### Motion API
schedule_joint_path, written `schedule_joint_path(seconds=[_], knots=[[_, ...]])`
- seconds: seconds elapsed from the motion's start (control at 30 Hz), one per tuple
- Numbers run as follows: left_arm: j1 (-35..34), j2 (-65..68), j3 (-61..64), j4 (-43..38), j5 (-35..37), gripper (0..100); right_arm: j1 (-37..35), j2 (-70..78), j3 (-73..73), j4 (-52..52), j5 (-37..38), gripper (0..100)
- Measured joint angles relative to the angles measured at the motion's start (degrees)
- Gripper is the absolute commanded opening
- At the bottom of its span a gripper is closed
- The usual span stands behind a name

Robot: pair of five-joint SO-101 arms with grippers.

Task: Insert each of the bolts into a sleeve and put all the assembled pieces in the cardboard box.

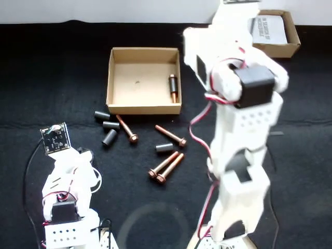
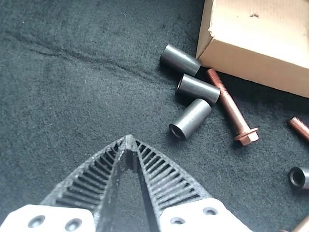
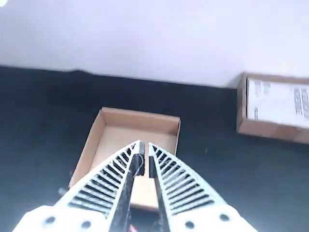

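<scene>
from the high view i've got the box (image 1: 116, 78) open in the middle of the desk (image 1: 52, 67), with one assembled piece (image 1: 173, 88) lying along its right wall. everything else is loose on the desk in front of it: three sleeves (image 1: 111, 125) bunched just off the box's near left corner, a bolt (image 1: 127, 128) right beside them, another bolt (image 1: 170, 135) further right with a lone sleeve (image 1: 164, 147) just next to it, and a pair of bolts (image 1: 166, 166) lying side by side nearer the arms. left tool (image 2: 129, 141) sits low over bare desk, tips together and holding nothing, with the three sleeves close ahead of it. right tool (image 3: 145, 144) is raised well off the desk, box beyond its tips, fingers all but together with only a thin slit, nothing in it. a second box (image 1: 277, 31) with a white label sits at the far right
</scene>
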State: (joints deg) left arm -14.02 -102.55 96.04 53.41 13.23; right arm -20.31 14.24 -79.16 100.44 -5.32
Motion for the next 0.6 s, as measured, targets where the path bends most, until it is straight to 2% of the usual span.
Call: schedule_joint_path(seconds=[0.37,0.6], knots=[[0.00,0.00,0.00,0.00,0.00,1,-0.09,-41.05,57.32,0.00,0.00,0.6],[0.00,0.00,0.00,0.00,0.00,1,-0.09,-59.16,84.57,0.00,-0.09,0.6]])
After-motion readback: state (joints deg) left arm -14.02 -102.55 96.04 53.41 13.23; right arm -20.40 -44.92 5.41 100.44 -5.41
